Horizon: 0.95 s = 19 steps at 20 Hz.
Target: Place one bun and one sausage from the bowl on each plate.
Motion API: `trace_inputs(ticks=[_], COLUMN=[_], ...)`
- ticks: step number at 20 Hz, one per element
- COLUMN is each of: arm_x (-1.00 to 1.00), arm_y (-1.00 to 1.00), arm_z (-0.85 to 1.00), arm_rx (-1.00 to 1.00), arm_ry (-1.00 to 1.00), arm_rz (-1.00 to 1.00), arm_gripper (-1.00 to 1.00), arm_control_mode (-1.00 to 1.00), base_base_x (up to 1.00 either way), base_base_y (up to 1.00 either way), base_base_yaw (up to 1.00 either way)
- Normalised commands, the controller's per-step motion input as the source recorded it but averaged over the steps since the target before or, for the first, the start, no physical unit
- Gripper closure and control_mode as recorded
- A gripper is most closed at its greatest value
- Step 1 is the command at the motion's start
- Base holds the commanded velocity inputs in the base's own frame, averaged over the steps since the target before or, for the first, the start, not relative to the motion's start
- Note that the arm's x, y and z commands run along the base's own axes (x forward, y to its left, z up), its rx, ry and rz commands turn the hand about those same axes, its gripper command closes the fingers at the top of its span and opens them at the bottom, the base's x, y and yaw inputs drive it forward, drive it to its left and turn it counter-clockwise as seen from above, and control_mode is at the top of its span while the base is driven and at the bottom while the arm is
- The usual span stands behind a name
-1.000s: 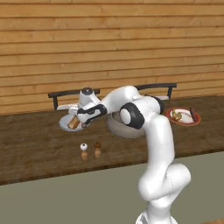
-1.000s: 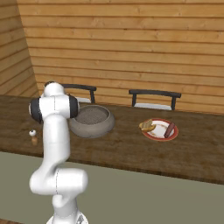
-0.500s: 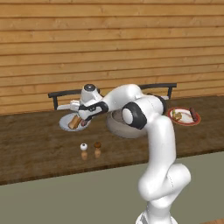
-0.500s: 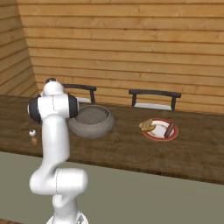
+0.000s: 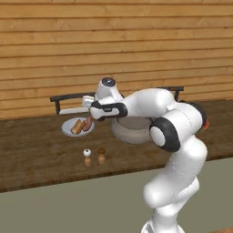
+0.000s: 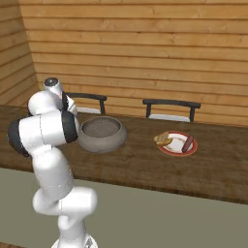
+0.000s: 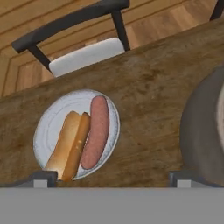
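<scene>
- Wooden plank walls back a dark wood counter point(image 5: 32, 154), with two dark chairs behind it.
- Compared with a second ago, the gripper point(image 5: 86, 105) has lifted off the pale grey-white plate point(image 5: 68, 129) and now hangs above and just to the right of it; the things on the counter lie where they did.
- Its jaws stand wide apart with nothing between them; in the hand view the two finger tips point(image 7: 43, 177) sit far apart at the bottom.
- That plate holds one bun point(image 7: 68, 144) and one sausage point(image 7: 96, 131), side by side and touching.
- The red-rimmed plate point(image 6: 177, 144) on the far right also carries a bun point(image 6: 163, 139) and a sausage point(image 6: 188, 143), lying apart.
- The grey stone bowl point(image 6: 101, 133) sits between the two plates; nothing can be made out inside it.
- Salt and pepper shakers point(image 5: 94, 156) stand near the front of the counter, before the pale plate.
</scene>
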Motion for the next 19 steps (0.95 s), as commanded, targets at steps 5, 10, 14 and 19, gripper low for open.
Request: trace_inputs(ticks=[5, 10, 14, 19], arm_x=[-1.0, -1.0, -0.98, -0.85], arm_y=[-0.8, -0.73, -0.61, -0.6], arm_z=[0.81, 0.6, 0.26, -0.06], arm_rx=[0.07, 0.01, 0.0, -0.06], arm_ry=[0.12, 0.23, 0.25, 0.13], arm_rz=[-0.03, -0.04, -0.03, -0.01], arm_gripper=[-1.0, -1.0, -1.0, -1.0], arm_control_mode=[-1.0, -1.0, -1.0, -1.0], base_base_x=[0.0, 0.0, 0.0, 0.0], base_base_y=[0.0, 0.0, 0.0, 0.0], base_base_yaw=[0.0, 0.0, 0.0, 0.0])
